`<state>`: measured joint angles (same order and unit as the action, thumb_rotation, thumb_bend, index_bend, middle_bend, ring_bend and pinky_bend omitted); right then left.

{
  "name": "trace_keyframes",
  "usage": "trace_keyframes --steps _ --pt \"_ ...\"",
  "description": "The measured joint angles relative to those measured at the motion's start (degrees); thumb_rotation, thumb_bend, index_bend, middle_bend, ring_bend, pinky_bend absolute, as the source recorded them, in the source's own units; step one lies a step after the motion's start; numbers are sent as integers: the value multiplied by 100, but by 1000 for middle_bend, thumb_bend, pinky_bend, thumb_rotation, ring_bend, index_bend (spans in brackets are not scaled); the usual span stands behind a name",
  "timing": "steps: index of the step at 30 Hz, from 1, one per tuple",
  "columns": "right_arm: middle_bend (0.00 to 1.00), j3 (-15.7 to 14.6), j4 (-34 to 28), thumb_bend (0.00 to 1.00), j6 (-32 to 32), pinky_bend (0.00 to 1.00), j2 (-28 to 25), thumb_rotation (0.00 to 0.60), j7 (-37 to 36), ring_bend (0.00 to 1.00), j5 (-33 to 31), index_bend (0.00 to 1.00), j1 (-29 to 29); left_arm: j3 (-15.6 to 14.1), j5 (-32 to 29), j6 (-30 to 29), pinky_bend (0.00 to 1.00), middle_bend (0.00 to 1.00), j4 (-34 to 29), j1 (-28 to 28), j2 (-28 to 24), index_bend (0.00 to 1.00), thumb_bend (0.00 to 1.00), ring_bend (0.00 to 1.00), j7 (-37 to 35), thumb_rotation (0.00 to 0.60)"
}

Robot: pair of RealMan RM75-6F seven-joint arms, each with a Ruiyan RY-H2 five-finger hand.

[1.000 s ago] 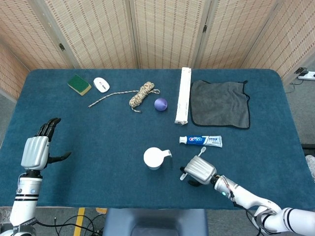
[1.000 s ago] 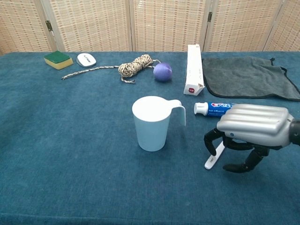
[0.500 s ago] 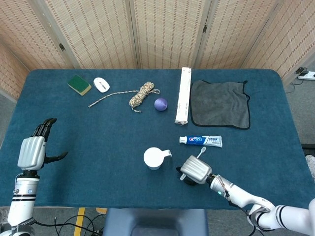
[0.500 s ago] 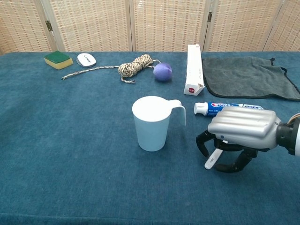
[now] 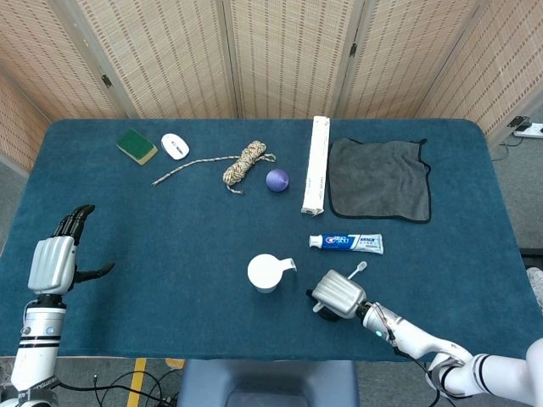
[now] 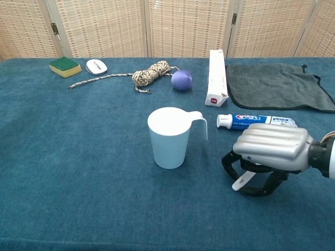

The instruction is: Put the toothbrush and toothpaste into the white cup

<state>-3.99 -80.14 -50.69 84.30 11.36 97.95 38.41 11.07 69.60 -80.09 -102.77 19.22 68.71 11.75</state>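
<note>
Toothbrush [image 6: 242, 182] is lying under the right hand [image 5: 338, 293], whose fingers [image 6: 229, 163] are curling down around the handle and gripping it; in the chest view the white handle end is poking out at the front between the dark fingertips, and in the head view the brush end [image 5: 360, 268] is sticking out past the back of the hand, toward the toothpaste. Whether the brush is touching the table, I cannot tell. Just behind the hand the toothpaste [image 5: 346, 243] is lying flat on the blue table [image 5: 170, 246], cap pointing toward the cup side. To the hand's left the white cup [image 6: 169, 137] is standing upright with its handle facing the hand. Farther back a grey cloth [image 5: 378, 179] is spread out, a long white box [image 5: 315, 164] is lying beside it, and then a purple ball [image 5: 277, 179], a coil of rope [image 5: 243, 164], a small white oval thing [image 5: 174, 146] and a green sponge [image 5: 136, 145] are sitting along the far edge. Well away at the table's near left corner, the left hand [image 5: 55, 259] is hovering with its fingers spread, holding nothing.
</note>
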Motion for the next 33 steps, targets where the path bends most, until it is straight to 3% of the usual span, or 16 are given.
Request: trace_keyframes --steps 18,33 --pt "919 -79 -61 343 -425 984 -15 600 -261 1000 53 618 -45 30 5 40 445 148 59 -45 14 121 120 189 -62 600" --pt "918 77 -386 357 -1564 984 -238 600 -861 1000 132 634 -390 47 48 43 445 148 31 -58 14 119 120 189 -36 600"
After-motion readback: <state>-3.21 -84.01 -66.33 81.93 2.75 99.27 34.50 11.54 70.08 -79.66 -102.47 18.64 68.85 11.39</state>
